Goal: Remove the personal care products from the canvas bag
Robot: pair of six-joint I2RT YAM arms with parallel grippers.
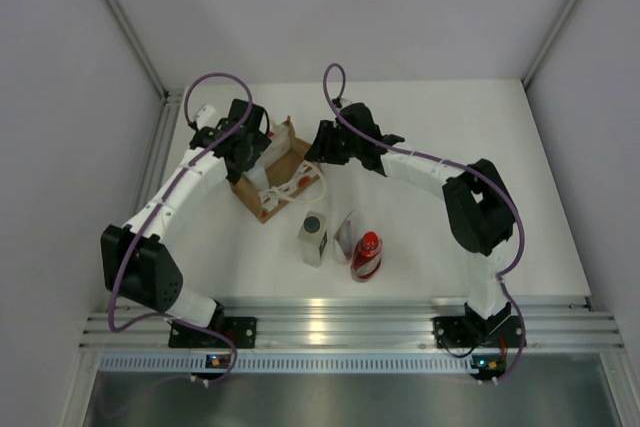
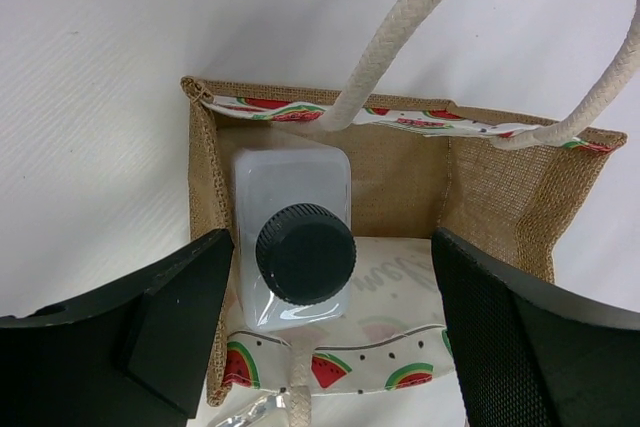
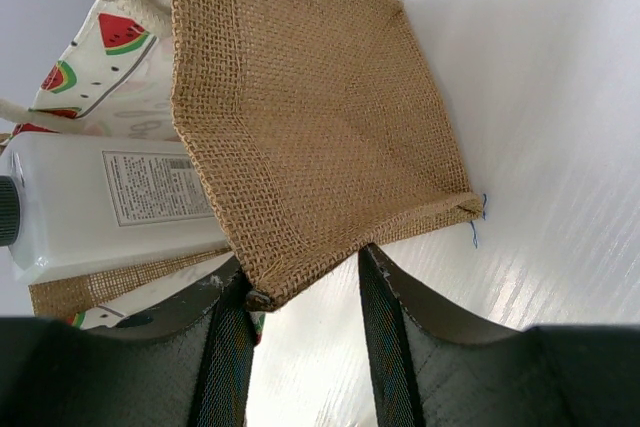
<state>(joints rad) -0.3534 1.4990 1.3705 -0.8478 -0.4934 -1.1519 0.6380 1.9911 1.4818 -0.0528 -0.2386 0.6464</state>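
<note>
White bottle (image 2: 290, 192) beneath left pincer (image 2: 328, 257)

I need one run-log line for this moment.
left fingers open over white bottle in canvas bag; right fingers at bag edge, grip unclear; red bottle, tube, other bottle out

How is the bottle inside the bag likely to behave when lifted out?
The bottle looks like rigid plastic, so it is probably stiff. Its smooth sides may slip. The bag is soft burlap and may drag along.
</note>
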